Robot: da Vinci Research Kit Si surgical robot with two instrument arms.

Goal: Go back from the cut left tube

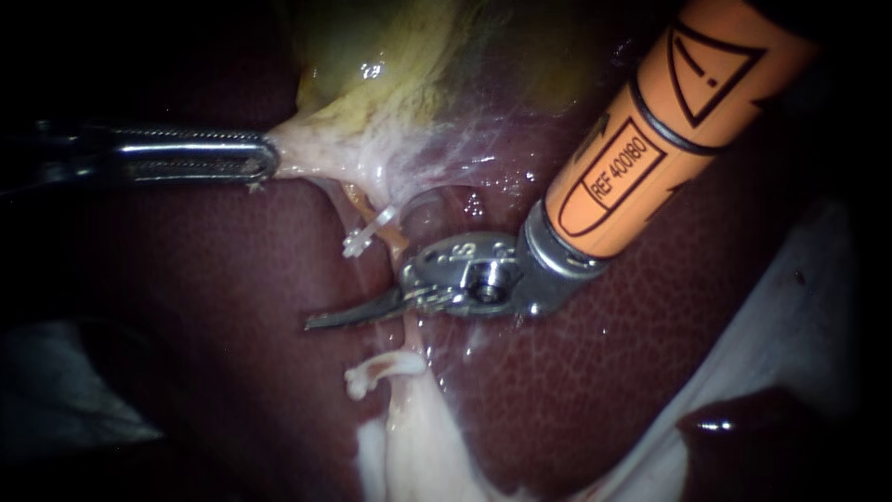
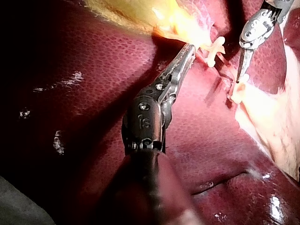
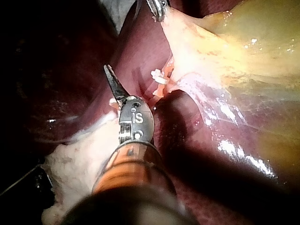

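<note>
Now, in the endoscope view, our right instrument (image 1: 321, 322) lies with its blades closed between the clipped stumps of the cut tube (image 1: 395, 240); we judge a straight pull-back along its shaft comes next. Left wrist view: our left instrument (image 2: 189, 50) has its jaws clamped on the edge of the gallbladder (image 2: 131, 11). Right wrist view: the lower stump is mostly hidden.

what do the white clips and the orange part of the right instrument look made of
The upper clip and lower clip look like white, faintly translucent plastic, matte. The orange sleeve on the right instrument looks like smooth plastic or a coating, printed in black; I cannot tell which. Its wrist is bright polished metal.
</note>
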